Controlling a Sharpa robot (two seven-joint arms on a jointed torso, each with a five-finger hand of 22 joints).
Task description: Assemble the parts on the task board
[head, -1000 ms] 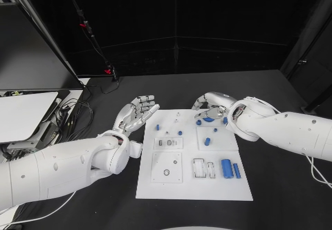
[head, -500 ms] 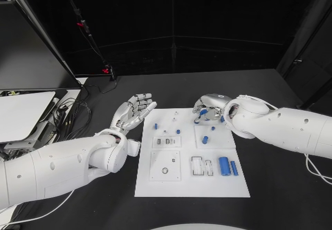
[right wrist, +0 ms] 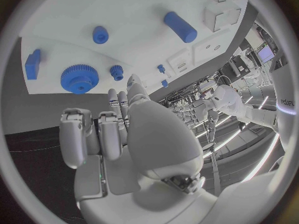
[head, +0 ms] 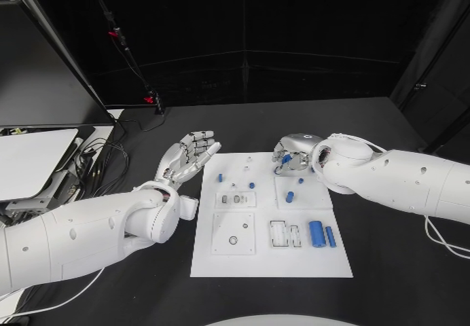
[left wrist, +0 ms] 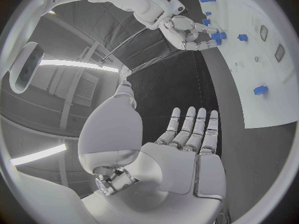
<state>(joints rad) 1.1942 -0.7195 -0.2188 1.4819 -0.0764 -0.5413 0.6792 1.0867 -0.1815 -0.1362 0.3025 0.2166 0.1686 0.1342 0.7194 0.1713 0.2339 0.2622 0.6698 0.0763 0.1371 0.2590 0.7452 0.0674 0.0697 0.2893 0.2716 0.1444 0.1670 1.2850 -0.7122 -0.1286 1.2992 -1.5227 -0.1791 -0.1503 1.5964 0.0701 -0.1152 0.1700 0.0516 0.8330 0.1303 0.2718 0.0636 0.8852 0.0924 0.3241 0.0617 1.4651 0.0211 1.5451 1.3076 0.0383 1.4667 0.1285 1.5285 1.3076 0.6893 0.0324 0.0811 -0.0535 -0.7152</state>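
- Low in the frame, we are seeing the task board point(head: 272, 261) with a large blue cylinder point(head: 316, 233) and a slimmer blue peg point(head: 331, 236) lying at its lower right.
- Mid-frame left, our left hand point(head: 190, 155) is hovering flat, fingers close together, holding nothing.
- Upper centre, our right hand point(head: 294, 153) is curling over the board's far edge; we cannot tell whether it is gripping anything.
- Nearby, a blue gear point(right wrist: 79, 78) and small blue studs point(right wrist: 100, 34) are crowding that corner, so we are risking knocking them aside.
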